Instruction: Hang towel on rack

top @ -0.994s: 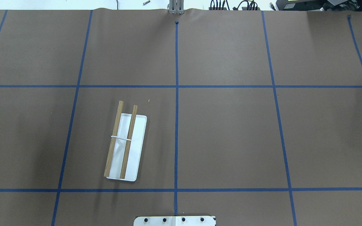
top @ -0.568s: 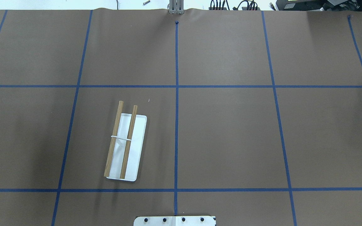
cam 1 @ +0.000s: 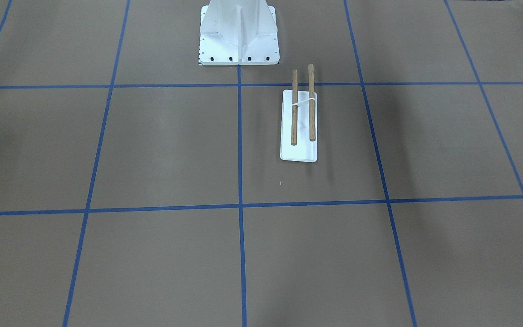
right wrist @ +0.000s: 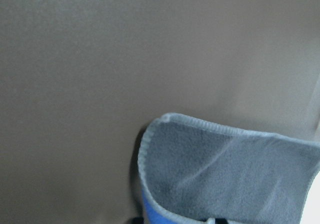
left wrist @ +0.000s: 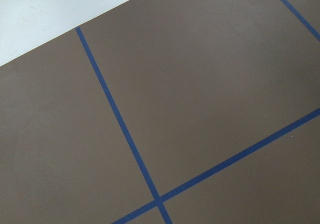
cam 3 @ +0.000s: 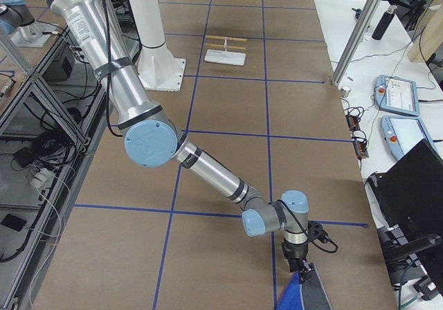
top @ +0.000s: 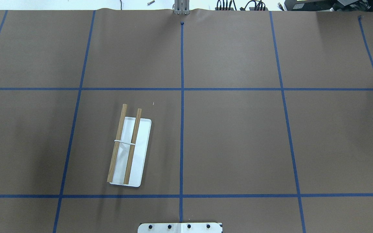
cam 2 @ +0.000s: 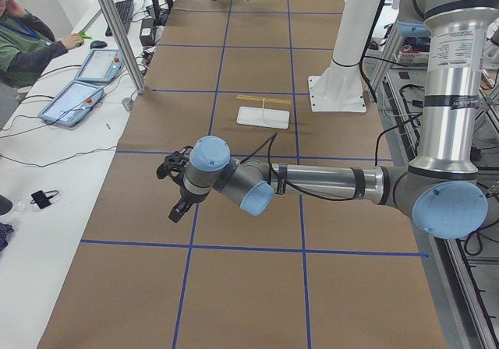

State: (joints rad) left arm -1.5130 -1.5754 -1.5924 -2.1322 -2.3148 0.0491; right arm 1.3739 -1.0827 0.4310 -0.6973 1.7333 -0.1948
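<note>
- Towel is nearest, in the lower right of the right wrist cam. The fleecy grey underside is curled up and over, a strip of bright blue face shows below it, and pale stitched edging runs round the rim.
- Handling, imo: v light and floppy, zero stiffness, so it'll sag and swing from whatever point holds it. Fleece isn't slippery and nothing's fragile. A pinch on the edging near a corner should do.
- Location: it's at the table's end on the robot's right, well apart from the rack.
- right gripper points down at a slant over it w/ the cloth peaked up to it. Looks like a hold, but I can't tell if the jaws are closed since the fingers aren't clear anywhere.
- table is flat w/ a matte brown paper cover and a blue tape grid.
- rack sits on the robot's left half. It has a flat white rectangular base and two parallel round wooden dowels joined by a thin white crosspiece. The dowels are bare, so hanging isn't done yet.
- The dowels look smooth and thin, so my guess is an uneven drape would slide off. Prob aim for half each side.
- pedestal is white bolted metal, near the rack.
- left gripper is farthest from the cloth, pointing down over bare paper. It's side view only, so can't tell if it's open or closed.
</note>
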